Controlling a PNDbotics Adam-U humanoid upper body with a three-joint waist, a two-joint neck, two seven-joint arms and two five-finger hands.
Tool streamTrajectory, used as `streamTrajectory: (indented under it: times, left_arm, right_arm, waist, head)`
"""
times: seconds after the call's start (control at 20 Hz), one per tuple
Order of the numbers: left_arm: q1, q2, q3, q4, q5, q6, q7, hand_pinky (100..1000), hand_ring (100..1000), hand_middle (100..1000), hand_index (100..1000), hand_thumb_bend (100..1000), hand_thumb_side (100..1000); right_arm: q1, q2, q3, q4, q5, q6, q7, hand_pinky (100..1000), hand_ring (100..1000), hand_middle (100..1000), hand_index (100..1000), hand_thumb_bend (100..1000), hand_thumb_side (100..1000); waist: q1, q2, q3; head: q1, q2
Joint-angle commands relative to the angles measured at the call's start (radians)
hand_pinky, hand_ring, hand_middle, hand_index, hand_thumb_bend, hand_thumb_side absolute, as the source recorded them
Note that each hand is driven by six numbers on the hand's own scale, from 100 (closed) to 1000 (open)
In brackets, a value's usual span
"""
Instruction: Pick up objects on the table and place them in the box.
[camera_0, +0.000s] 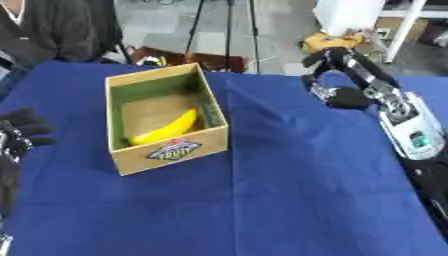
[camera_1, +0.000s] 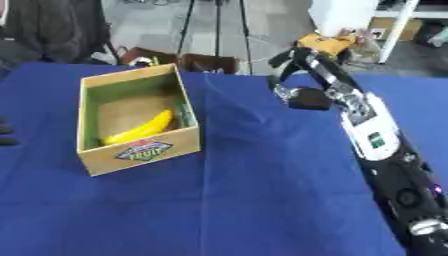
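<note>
The right hand (camera_1: 302, 95) is out at the far side of the blue table (camera_1: 262, 190), well away from the box (camera_1: 140, 150). It is dark. Its fingers are apart, and it holds nothing. A yellow thing (camera_1: 325, 44) shows just past the hand, near the table's far edge. I cannot tell what it is.

The left hand (camera_0: 22, 131) hovers by the left edge, fingers open and holding nothing.

I think the step now is to draw the empty right hand back. To do it well, the hand should stay clear of the box.

The box is cardboard with green inside walls and a bright label on its front. It sits on the left part of the table, turned a bit. A banana (camera_0: 166, 129) lies in it, near the front wall. The back of the floor is bare
</note>
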Motion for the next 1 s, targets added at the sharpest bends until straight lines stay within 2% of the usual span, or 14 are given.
streamTrajectory:
  times: [0.05,0.3,1.0]
  left_arm:
    - [-0.007,0.031,0.014,-0.006,-0.006,-0.001,0.006,640,671,653,787,502,857]
    - [-0.007,0.031,0.014,-0.004,-0.008,-0.002,0.007,640,671,652,786,502,858]
    - [-0.005,0.030,0.016,-0.008,-0.009,-0.002,0.008,640,670,650,784,502,858]
  right_arm:
    - [0.031,-0.074,-0.027,-0.048,-0.050,0.021,-0.026,736,588,687,771,202,476]
    - [0.093,-0.082,-0.050,-0.048,-0.074,0.036,-0.061,736,585,684,770,202,471]
    - [0.105,-0.068,-0.055,-0.048,-0.070,0.037,-0.074,736,580,681,769,197,473]
  waist:
    - [0.000,-0.013,-0.003]
    - [-0.001,-0.010,-0.006]
    - [0.001,-0.007,-0.011]
  head:
    - [0.005,-0.013]
    - [0.007,-0.023]
    - [0.007,-0.025]
